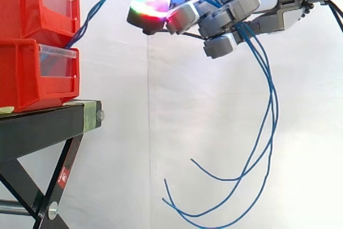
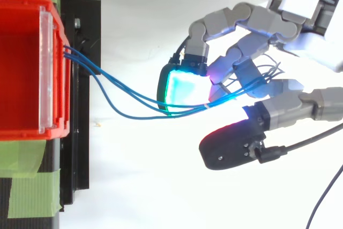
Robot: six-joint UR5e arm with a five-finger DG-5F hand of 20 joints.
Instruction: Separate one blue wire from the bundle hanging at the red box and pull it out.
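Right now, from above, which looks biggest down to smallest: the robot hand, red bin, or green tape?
robot hand, though it may sit nearer the camera
red bin, cut off at the edge
green tape

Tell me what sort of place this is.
Probably a robotics lab test rig, not a home: a plain white curtain behind, red bins stacked on a black stand, and a robot hand curled round blue wires that run from the bins.
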